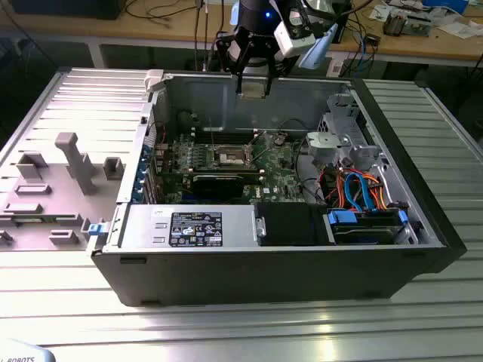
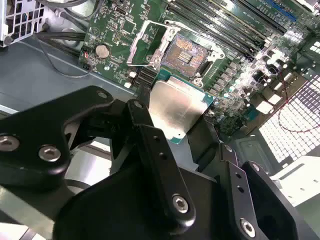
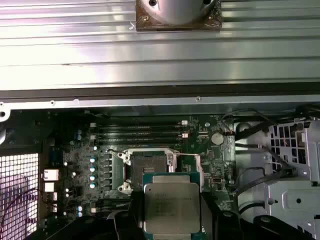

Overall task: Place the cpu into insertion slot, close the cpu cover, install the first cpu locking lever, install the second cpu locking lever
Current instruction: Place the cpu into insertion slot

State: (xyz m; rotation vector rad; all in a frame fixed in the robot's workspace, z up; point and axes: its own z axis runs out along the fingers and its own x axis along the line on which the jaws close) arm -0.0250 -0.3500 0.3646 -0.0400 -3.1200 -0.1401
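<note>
The gripper [image 3: 171,222] is clamping the cpu [image 3: 171,200] by its edges, holding it high above the open insertion slot [image 3: 147,167]; any tilt or offset while descending is probably risking damaging that slot.

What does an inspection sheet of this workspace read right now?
Surface: ribbed metal table, with an open PC case on it.
Job's things: cpu held above the case; slot bare; cover tilted open beside it.
Clutter: grey fixture tray at the exterior view's left.
Grippers: claw shut on cpu.
Cables: orange and blue leads inside the case.
Surroundings: workbench behind the case.
</note>
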